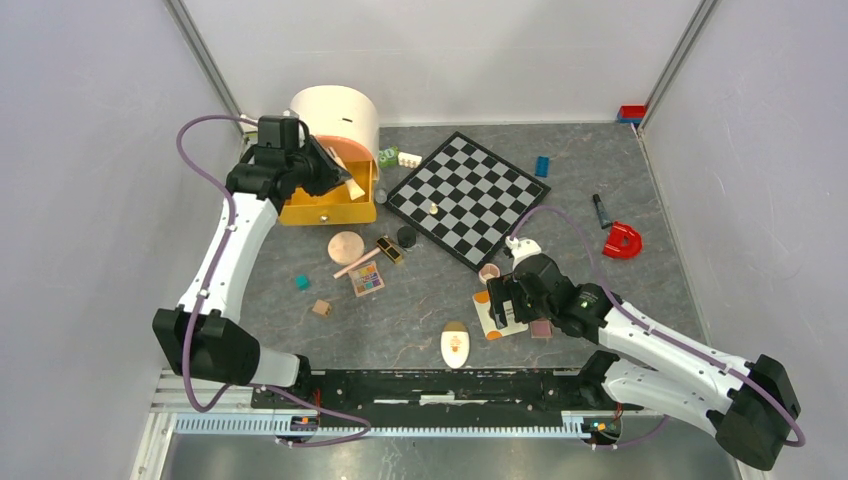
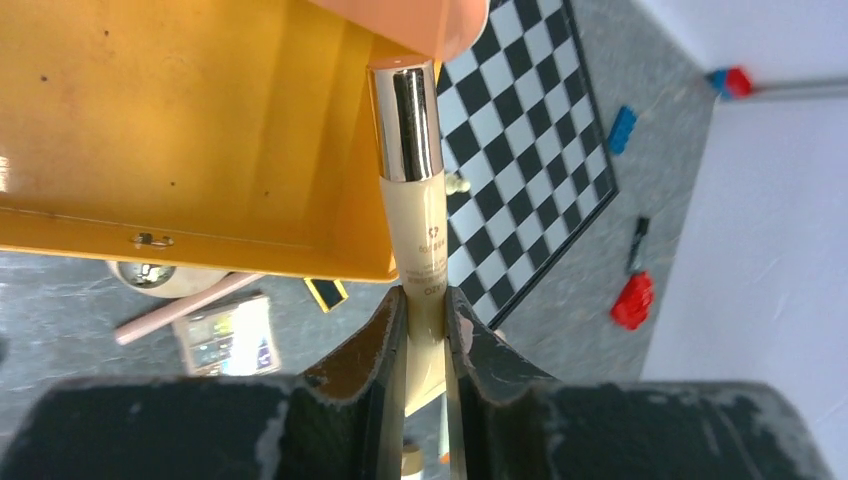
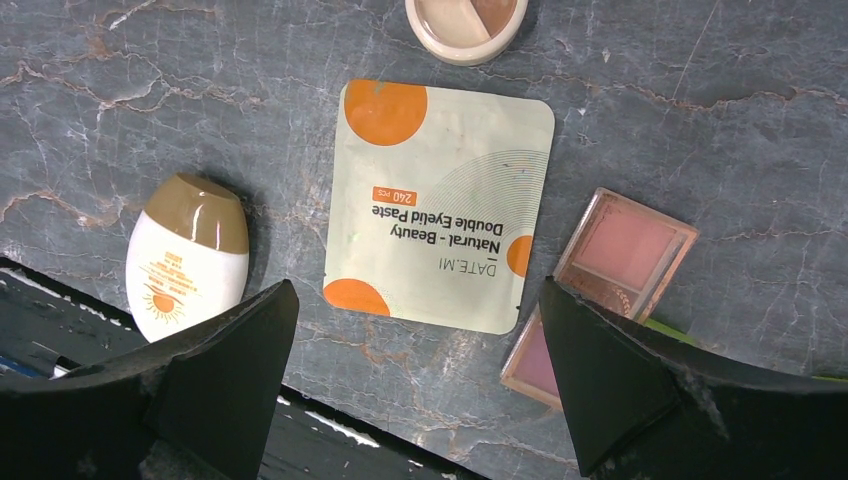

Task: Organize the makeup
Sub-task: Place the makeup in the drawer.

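The left tool (image 2: 425, 305) pinches a cream tube (image 2: 415, 200) with a shiny cap and holds it over the edge of the yellow drawer (image 2: 200, 130), I think so it can drop inside. The right tool (image 3: 415, 290) is spread wide, far from the drawer, right above the flat white sachet (image 3: 440, 200) with orange dots, likely ready to lift it off the surface (image 3: 150, 100).
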